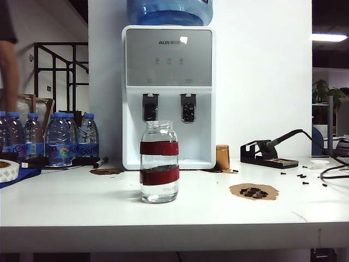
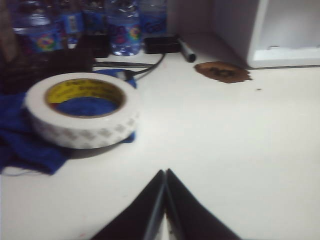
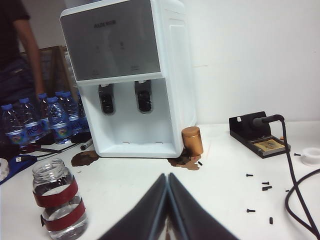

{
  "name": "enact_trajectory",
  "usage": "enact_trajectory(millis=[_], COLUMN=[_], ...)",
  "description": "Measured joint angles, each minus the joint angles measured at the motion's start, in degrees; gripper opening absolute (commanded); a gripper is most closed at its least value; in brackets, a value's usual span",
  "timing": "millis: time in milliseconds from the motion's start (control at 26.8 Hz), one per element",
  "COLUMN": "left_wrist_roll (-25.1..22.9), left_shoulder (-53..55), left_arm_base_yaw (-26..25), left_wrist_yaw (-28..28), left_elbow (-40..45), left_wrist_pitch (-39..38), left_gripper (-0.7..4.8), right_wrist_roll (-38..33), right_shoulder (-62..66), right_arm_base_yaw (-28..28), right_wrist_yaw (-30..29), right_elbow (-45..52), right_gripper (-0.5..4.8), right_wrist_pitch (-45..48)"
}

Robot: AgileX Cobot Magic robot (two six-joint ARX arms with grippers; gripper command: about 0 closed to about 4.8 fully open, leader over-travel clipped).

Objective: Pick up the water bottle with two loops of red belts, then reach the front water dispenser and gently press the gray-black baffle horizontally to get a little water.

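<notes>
The water bottle (image 1: 158,162), a small clear glass jar with two dark-red bands, stands upright mid-table in front of the water dispenser (image 1: 168,71); it also shows in the right wrist view as the water bottle (image 3: 59,206). The gray-black baffle (image 1: 150,108) hangs under the left tap in the dispenser's recess, also seen as the gray-black baffle (image 3: 106,101). My left gripper (image 2: 165,172) is shut and empty over bare table, beside a roll of white tape (image 2: 82,108). My right gripper (image 3: 167,176) is shut and empty, well apart from the bottle. Neither gripper shows in the exterior view.
Blue-capped plastic bottles (image 1: 54,137) stand at the back left, with a black marker (image 1: 100,162) nearby. A brown cap-like cylinder (image 1: 222,157) sits by the dispenser. A soldering stand (image 1: 268,154), its cable (image 1: 334,170), loose screws and a brown pad (image 1: 253,191) occupy the right side. A person's arm (image 1: 8,65) is far left.
</notes>
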State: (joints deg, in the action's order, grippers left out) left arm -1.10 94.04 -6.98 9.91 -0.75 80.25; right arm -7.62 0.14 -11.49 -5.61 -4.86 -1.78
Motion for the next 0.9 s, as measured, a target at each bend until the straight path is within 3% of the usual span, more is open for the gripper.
enact_trajectory(millis=[75, 149, 298, 560, 634, 783, 895], left_wrist_roll=[0.0, 0.0, 0.0, -0.3, -0.3, -0.4, -0.4], left_shoulder=[-6.6, -11.7, -12.3, -25.8, -31.5, -51.4, -59.9], left_arm_base_yaw=[1.4, 3.5, 3.5, 3.7, 3.7, 3.5, 3.5], left_wrist_yaw=[-3.0, -4.0, -7.3, -7.5, -7.6, -7.6, -7.6], left_elbow=[0.0, 0.0, -0.1, -0.1, -0.1, -0.2, -0.2], left_wrist_pitch=[-5.7, -6.0, -6.8, -16.4, -22.1, -41.4, -50.1], left_gripper=[-0.04, -0.04, -0.04, -0.04, -0.04, -0.04, -0.04], right_wrist_roll=[0.0, 0.0, 0.0, -0.1, -0.1, -0.1, -0.1], right_shoulder=[0.0, 0.0, 0.0, 0.0, 0.0, 0.0, 0.0], right_arm_base_yaw=[0.0, 0.0, 0.2, 0.2, 0.2, 0.2, 0.2], right_wrist_yaw=[0.0, 0.0, 0.6, 2.2, 2.2, 2.2, 2.2], right_elbow=[0.0, 0.0, 0.0, 0.0, 0.0, 0.0, 0.0], right_gripper=[-0.02, -0.02, -0.02, -0.02, -0.02, -0.02, -0.02], right_wrist_pitch=[0.2, 0.7, 2.3, 3.4, 3.4, 3.4, 3.4])
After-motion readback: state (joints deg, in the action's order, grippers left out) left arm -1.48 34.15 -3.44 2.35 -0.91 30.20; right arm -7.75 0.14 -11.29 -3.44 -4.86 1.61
